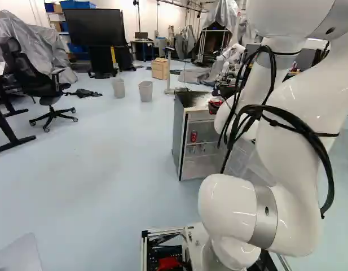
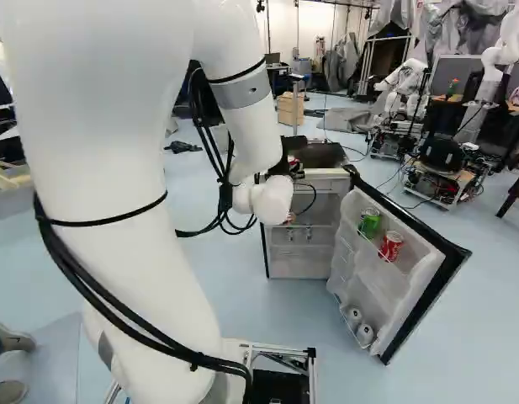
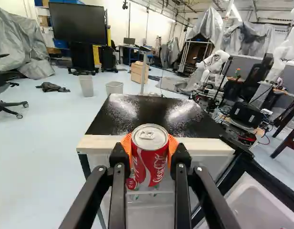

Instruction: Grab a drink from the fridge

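My gripper, partly hidden behind the arm in the left base view, is at the fridge's top front edge. In the wrist view the gripper is shut on a red can, its orange pads pressing from both sides. The can is upright, just in front of the fridge. Another red can stands on a shelf inside. The fridge door stands open, with a green can and a red can on its upper rack and two pale cans low down.
Two waste bins and a wooden box stand beyond the fridge. An office chair is at the far left of the left base view. Another robot stands behind the fridge, near equipment carts.
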Tool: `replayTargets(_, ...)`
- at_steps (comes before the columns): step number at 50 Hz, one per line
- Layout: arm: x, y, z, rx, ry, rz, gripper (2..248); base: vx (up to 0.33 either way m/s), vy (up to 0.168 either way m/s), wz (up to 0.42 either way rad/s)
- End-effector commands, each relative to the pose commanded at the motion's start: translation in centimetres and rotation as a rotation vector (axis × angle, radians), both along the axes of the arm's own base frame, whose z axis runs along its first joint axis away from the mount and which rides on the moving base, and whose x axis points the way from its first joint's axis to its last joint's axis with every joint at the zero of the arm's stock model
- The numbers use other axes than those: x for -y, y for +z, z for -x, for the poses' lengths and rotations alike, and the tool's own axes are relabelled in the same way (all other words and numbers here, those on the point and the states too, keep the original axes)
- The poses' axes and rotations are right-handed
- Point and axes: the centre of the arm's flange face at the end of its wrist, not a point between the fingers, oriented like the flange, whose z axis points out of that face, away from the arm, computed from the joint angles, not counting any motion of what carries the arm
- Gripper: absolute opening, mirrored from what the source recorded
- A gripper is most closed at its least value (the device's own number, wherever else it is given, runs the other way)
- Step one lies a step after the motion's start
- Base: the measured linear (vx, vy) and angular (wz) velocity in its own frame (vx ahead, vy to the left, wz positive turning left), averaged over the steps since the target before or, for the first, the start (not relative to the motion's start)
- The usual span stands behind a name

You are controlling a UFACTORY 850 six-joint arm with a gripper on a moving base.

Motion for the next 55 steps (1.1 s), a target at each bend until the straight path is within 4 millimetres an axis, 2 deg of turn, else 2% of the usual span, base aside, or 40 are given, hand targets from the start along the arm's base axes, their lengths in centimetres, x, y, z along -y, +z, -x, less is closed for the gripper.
replayTargets(32, 0.4, 2.5, -2.6, -0.001, 0.009, 0.033, 94, 0.000, 0.000, 0.000)
replayTargets(55, 0.9, 2.0, -5.2, -0.060, 0.015, 0.036, 94, 0.000, 0.000, 0.000)
